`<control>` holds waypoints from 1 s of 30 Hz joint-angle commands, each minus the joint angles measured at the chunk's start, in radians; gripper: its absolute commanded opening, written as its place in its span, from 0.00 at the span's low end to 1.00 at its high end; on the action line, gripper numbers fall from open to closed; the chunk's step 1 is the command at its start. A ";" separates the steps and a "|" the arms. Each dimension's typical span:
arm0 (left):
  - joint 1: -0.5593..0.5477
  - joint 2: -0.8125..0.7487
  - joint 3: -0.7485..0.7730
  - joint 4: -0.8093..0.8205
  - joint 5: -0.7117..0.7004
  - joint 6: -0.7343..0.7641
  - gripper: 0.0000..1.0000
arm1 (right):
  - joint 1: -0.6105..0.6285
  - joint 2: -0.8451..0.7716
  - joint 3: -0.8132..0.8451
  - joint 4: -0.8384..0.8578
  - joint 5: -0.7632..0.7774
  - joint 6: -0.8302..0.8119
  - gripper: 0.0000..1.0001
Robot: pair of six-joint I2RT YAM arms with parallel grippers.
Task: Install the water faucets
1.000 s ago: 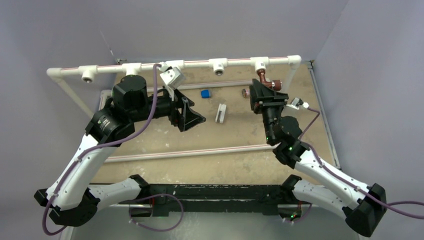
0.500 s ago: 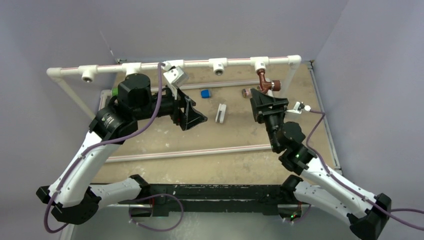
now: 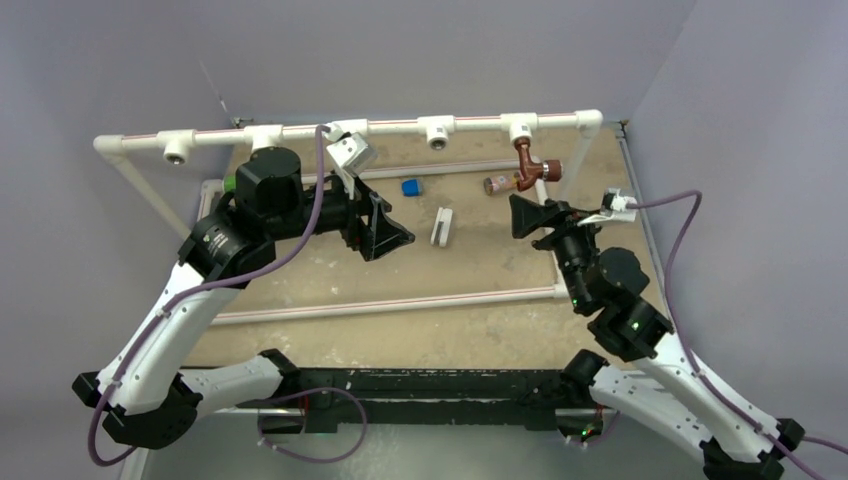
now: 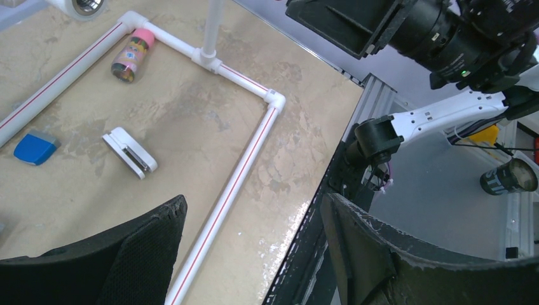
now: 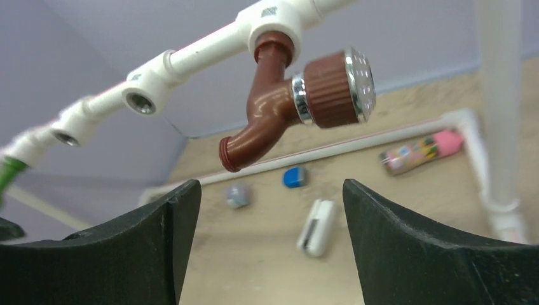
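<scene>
The dark reddish-brown water faucet (image 3: 530, 165) hangs from a white tee (image 3: 520, 128) on the raised back pipe, spout down. In the right wrist view this faucet (image 5: 279, 105) is above and beyond the fingers, touching neither. My right gripper (image 3: 520, 215) (image 5: 270, 187) stands open and empty just in front of it. A bit of bright green (image 3: 230, 183) shows behind my left arm's wrist, and a green end (image 5: 7, 171) shows at the far left of the pipe; most of it is hidden. My left gripper (image 3: 392, 232) (image 4: 253, 200) is open and empty over the table.
On the table lie a blue piece (image 3: 410, 187), a white clip-like piece (image 3: 441, 226) and a brownish cylinder with a pink cap (image 3: 497, 184). Empty tees (image 3: 437, 136) (image 3: 178, 152) sit on the raised pipe. A low white pipe frame (image 3: 380, 303) rims the board.
My right gripper has opened, let go of the reddish-brown faucet and drawn back from it; the faucet stays in its tee. The left arm shifted slightly, gripper still open.
</scene>
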 commanded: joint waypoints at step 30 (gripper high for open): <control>-0.006 -0.063 -0.034 0.025 0.006 0.021 0.77 | 0.007 0.149 -0.017 0.419 -0.126 -2.028 0.97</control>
